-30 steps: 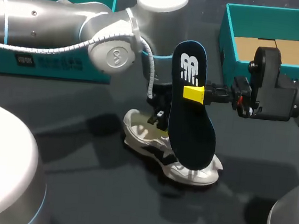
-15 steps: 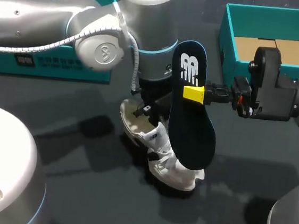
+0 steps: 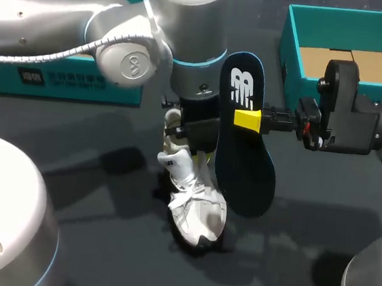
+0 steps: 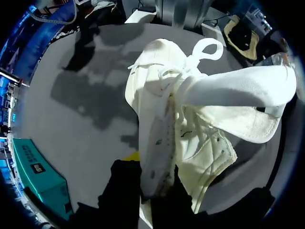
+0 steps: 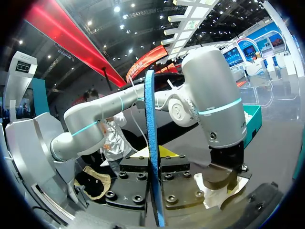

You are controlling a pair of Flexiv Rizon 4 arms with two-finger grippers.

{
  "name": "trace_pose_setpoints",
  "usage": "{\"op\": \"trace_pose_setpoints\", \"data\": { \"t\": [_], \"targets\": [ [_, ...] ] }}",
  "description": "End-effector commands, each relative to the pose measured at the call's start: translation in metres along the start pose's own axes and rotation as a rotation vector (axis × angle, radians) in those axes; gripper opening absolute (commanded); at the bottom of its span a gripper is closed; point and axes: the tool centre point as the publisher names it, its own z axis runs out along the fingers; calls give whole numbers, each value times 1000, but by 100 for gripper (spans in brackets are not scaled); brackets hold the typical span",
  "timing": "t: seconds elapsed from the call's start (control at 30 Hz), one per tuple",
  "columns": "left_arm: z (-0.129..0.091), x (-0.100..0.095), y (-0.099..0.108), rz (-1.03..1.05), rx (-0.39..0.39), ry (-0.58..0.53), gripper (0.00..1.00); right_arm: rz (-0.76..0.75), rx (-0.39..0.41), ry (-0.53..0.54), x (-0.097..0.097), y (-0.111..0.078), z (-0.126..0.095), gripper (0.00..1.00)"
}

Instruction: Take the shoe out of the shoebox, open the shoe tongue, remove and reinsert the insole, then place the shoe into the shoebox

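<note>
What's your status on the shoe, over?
Left end effector shut on white lace-up shoe, toe down. Right end effector shut on dark blue foam insole, upright beside shoe. No obstruction seen.

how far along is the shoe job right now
Done: the white shoe is out of the teal shoebox, and its dark insole is removed. In hand: the right gripper clamps the insole upright; the left gripper holds the shoe tilted toe-down. Left: reinsert the insole, then box the shoe.
</note>
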Motion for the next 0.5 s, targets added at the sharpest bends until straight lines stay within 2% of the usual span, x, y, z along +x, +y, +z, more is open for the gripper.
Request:
{"op": "trace_pose_setpoints", "data": {
  "t": [0.03,0.5],
  "targets": [
    [1,1,-2,47,10,-2,0,0,-2,-3,1,-2,2,0],
    [25,-5,-18,142,9,17,0,0,-2,-3,1,-2,2,0]
  ]
}}
